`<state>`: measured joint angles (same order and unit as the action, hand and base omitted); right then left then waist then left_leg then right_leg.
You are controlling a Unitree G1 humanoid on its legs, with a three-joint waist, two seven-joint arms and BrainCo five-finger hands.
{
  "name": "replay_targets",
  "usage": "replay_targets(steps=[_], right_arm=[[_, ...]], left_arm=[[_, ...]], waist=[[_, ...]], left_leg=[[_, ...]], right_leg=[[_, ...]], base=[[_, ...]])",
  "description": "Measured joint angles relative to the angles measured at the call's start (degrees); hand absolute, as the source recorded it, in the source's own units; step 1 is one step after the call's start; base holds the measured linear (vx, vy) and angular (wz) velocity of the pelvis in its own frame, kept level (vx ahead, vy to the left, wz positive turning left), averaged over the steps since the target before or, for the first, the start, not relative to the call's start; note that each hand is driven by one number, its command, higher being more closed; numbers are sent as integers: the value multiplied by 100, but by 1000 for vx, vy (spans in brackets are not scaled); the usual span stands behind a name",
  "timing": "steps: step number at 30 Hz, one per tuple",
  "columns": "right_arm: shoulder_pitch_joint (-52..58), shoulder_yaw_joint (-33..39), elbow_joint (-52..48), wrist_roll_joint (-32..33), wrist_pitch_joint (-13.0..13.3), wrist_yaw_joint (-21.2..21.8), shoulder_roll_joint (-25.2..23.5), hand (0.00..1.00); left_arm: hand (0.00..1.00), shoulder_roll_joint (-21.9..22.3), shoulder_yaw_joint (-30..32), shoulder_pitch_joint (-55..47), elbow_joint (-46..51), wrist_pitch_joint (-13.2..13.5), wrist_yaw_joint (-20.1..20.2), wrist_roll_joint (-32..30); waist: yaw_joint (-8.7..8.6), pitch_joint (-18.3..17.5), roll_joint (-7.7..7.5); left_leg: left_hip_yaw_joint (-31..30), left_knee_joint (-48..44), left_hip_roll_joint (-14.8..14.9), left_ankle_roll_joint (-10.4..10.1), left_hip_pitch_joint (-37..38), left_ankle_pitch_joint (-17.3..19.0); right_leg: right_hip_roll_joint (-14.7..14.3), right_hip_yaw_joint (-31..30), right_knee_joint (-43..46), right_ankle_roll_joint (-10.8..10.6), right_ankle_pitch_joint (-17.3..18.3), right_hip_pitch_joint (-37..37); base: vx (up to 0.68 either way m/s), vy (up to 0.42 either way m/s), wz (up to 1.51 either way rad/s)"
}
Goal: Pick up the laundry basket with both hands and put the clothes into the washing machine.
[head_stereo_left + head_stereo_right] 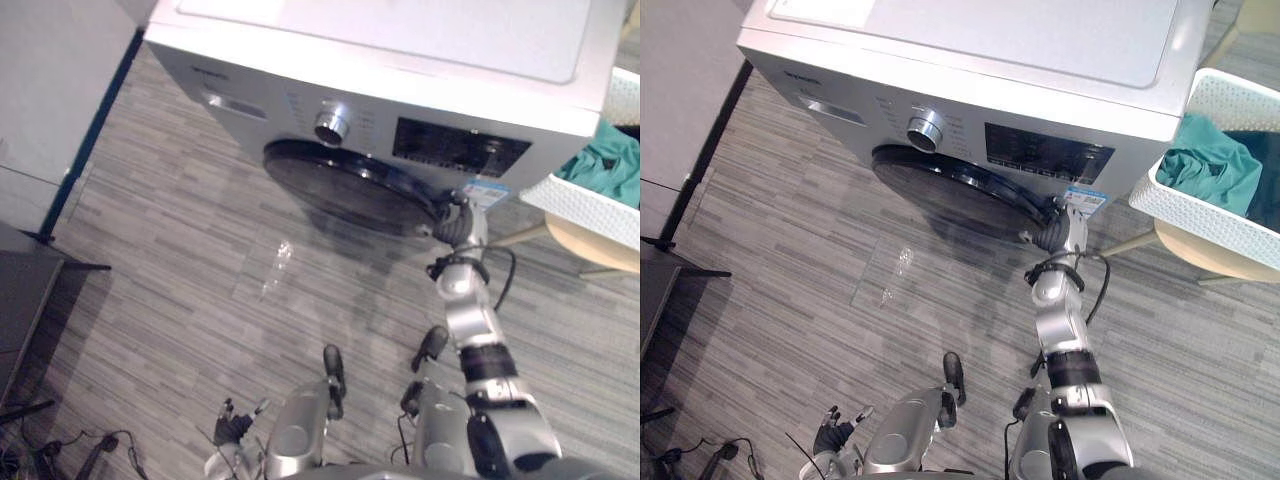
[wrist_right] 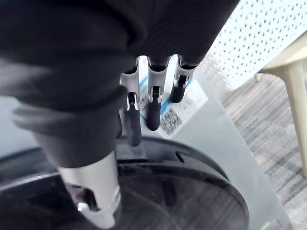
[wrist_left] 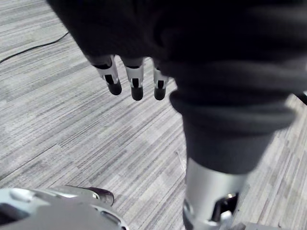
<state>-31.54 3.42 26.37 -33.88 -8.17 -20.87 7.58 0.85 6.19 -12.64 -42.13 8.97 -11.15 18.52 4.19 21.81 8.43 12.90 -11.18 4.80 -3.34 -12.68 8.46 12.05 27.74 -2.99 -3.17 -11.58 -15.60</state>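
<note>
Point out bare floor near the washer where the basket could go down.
Bare: the floor in front of the washing machine, left of the right hand by the door. Crowded: the right, where the basket sits on a stool.

Nothing legible — the washing machine (image 1: 970, 55) bears a blue-and-white sticker (image 1: 1085, 199) with a code square beside its door, lettering too small to read.

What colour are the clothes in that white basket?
Teal green: the clothes in the laundry basket show best in the right eye view.
</note>
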Motion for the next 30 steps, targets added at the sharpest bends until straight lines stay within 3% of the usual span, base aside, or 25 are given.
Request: replay_targets(steps=[4, 6, 9, 12, 15, 19, 26, 30], right_arm=[[-790, -235, 1324, 683, 152, 249, 418, 0], [-1301, -688, 2322, 1192, 330, 676, 858, 0], [-1739, -1439, 2921, 1791, 558, 1408, 1405, 0], [-1948, -1827, 3083, 2141, 674, 2057, 1738, 0], [-2036, -2104, 3084, 2524, 770, 2747, 2207, 0], [-1969, -2946, 2761, 3182, 793, 3580, 2561, 0], [-717, -3822, 1698, 3876, 951, 4419, 2404, 0], [390, -3916, 1526, 4064, 974, 4724, 1827, 0]], left_arm=[[0, -54, -162, 0, 121, 83, 43, 109], [0, -52, -230, -1, 218, 101, 129, 111], [0, -77, -237, -4, 221, 103, 290, 111], [0, -119, -276, -4, 222, 95, 446, 111], [0, -145, -365, -6, 224, 81, 701, 111], [0, -169, -365, -25, 202, 34, 864, 109], [0, -173, -303, -5, 180, 32, 976, 122], [0, -242, 230, 23, 413, 30, 953, 231]], waist=[[47, 83, 29], [147, 106, 65], [141, 110, 73], [167, 116, 86], [304, 156, 164], [305, 159, 171], [316, 145, 142], [337, -55, -66]], left_leg=[[-28, -90, -5, 0, -88, 0], [-55, -104, 1, 2, -113, -1], [-177, -169, 5, 17, -206, -11], [-263, -206, 8, 51, -316, -32], [-344, -287, 21, 56, -402, -35], [-466, -361, 70, 48, -525, -40], [-520, -288, 115, 31, -319, -43], [-559, -269, 100, 28, -193, -41]], right_leg=[[-8, 25, 0, 13, -9, -23], [-16, 46, -1, 22, -17, -25], [-21, 133, -3, 45, -33, -27], [-24, 208, -10, 73, -54, -69], [-41, 252, -32, 117, -88, -72], [-115, 361, -117, 161, -123, -59], [-198, 436, -237, 161, -125, 196], [-186, 487, -257, 161, -124, 359]], base=[[-6, 21, 3], [-7, 9, 3], [-36, 26, 14], [-60, 20, 15], [-64, 23, 9], [-32, 17, 9], [21, 32, 3], [24, 76, 8]])
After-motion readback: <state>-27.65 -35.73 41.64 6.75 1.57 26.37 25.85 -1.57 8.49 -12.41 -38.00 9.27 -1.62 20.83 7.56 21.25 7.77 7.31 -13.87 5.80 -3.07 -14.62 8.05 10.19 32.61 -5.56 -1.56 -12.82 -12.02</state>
